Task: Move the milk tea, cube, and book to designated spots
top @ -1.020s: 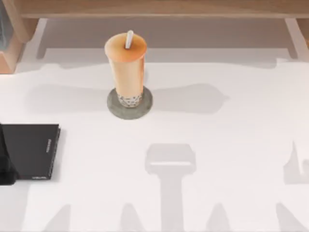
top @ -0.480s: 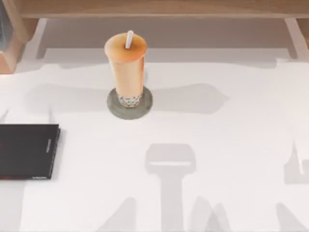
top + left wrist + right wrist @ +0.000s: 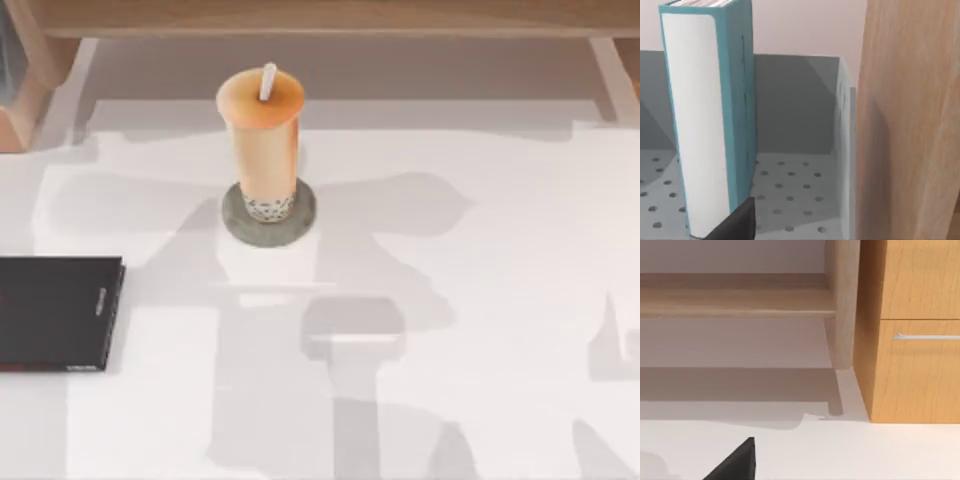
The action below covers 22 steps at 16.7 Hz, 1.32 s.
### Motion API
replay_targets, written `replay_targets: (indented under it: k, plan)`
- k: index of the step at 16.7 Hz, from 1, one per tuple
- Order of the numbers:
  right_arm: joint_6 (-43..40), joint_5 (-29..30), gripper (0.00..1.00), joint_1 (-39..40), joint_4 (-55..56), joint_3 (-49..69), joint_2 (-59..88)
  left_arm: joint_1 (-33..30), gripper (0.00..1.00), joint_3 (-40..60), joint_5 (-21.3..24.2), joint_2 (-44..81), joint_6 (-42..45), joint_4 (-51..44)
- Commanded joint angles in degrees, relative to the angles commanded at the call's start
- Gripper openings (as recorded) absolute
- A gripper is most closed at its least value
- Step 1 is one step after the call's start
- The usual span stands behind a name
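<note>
Book (image 3: 710, 125) stands upright just beyond my left tool (image 3: 737, 222), on the dotted grey floor of a bin (image 3: 800, 195) beside a wooden panel (image 3: 910, 120); whether that tool is apart or together I cannot tell. From above, the milk tea (image 3: 262, 140) stands on the round grey disc (image 3: 302, 222), the black slab (image 3: 55, 312) at the surface's (image 3: 480, 300) left edge. My right tool (image 3: 735, 462) faces a wooden cabinet (image 3: 912, 330).

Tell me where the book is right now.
In the left wrist view, the book stands upright on the dotted grey floor of a grey bin, beside a wooden panel.
</note>
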Motion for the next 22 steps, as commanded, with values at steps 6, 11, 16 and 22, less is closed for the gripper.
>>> replay_targets:
  k: [6,11,16,22]
  plan:
    - [0.0,0.0,1.0,0.0,0.0,0.0,0.0,5.2,1.0,19.0,5.7,27.8,0.0,8.2]
    - [0.0,0.0,1.0,0.0,0.0,0.0,0.0,7.0,1.0,26.5,7.7,36.1,0.2,11.7]
    - [0.0,0.0,1.0,0.0,0.0,0.0,0.0,6.8,1.0,26.3,7.6,35.9,0.2,11.6]
    - [0.0,0.0,1.0,0.0,0.0,0.0,0.0,6.1,1.0,32.1,6.8,39.8,0.1,9.9]
